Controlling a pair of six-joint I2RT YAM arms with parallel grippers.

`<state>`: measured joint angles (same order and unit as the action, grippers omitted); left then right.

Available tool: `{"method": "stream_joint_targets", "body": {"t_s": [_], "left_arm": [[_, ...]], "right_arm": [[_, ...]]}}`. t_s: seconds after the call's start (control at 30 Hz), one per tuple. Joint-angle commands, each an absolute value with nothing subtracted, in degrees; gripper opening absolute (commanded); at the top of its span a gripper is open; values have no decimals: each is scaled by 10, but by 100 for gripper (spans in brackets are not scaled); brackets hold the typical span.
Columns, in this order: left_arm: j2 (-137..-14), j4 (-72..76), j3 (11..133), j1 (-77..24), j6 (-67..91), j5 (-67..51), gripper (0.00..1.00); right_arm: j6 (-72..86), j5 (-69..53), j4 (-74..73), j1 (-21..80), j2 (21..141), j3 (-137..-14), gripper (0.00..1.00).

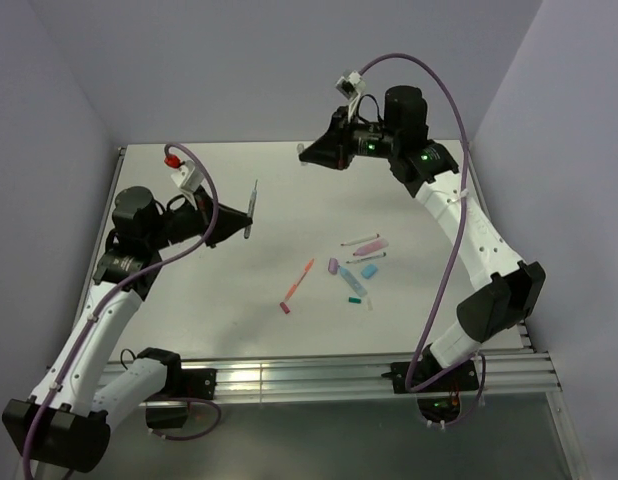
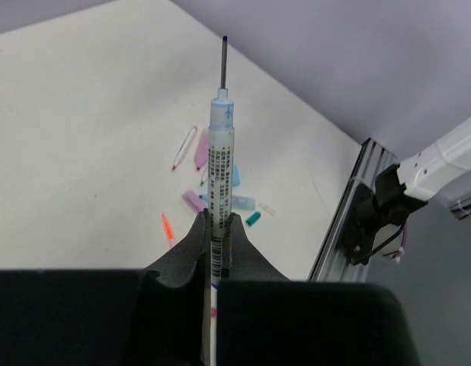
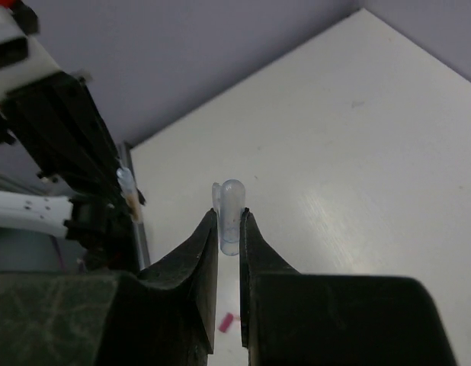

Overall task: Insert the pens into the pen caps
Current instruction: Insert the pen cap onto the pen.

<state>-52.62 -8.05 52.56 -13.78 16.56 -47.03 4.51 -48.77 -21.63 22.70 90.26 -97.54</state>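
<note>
**Desk.** The white desk [image 1: 189,330] carries all loose parts. In the top view they lie in one cluster at about 4 o'clock from the desk centre.

**Arms.** The left arm [image 1: 99,320] reaches in from 8 o'clock. The right arm [image 1: 469,230] rises from 4 o'clock and bends over toward 12 o'clock. Both tools are raised above the desk and stand well apart from each other.

**Left tool.** The left tool [image 2: 218,221] is clamped on a whitish pen [image 2: 220,152] at the lower part of the barrel. The pen has printed text along the barrel and a pale blue collar. Its thin dark tip is bare and points away from the fingers, toward roughly 12 o'clock in the top view.

**Right tool.** The right tool [image 3: 229,217] is at 12 o'clock on the desk, near the rear edge. Its fingertips are closed on a translucent cap [image 3: 231,206]. The cap's rounded end projects past the fingertips (its open end cannot be seen from the wrist view).

**Loose pens.** An orange-red pen [image 1: 298,284] lies on the 9 o'clock side of the cluster, and a pink pen [image 1: 367,245] lies at its 12 o'clock edge.

**Loose caps.** A lilac cap [image 1: 333,267], a light blue cap [image 1: 368,270] and a teal cap [image 1: 355,299] lie between and just beside these pens. None of them is fitted on a pen.
</note>
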Motion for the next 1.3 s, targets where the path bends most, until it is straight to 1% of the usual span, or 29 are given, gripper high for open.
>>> {"method": "stream_joint_targets", "body": {"t_s": [0.0,0.03,0.1,0.13,0.23,0.37,0.53,0.77,1.03,1.27], "left_arm": [[-530,48,524,-137,228,-490,0],[-534,52,523,-138,232,-494,0],[-538,56,523,-143,237,-490,0],[-538,61,522,-145,240,-486,0],[-539,93,519,-152,268,-490,0],[-541,131,506,-166,338,-492,0],[-548,132,498,-170,357,-497,0],[-557,111,512,-185,363,-512,0],[-547,66,519,-196,323,-517,0],[-540,85,515,-196,338,-518,0]], "right_arm": [[257,-529,-64,222,910,-991,0],[297,-533,19,220,909,-975,0],[385,-536,116,208,909,-938,0],[457,-542,200,206,910,-908,0],[532,-528,294,207,906,-870,0],[568,-528,344,209,905,-865,0],[620,-533,418,223,907,-844,0],[606,-556,424,267,916,-838,0],[586,-562,422,287,924,-834,0],[570,-569,420,299,927,-831,0]]}}
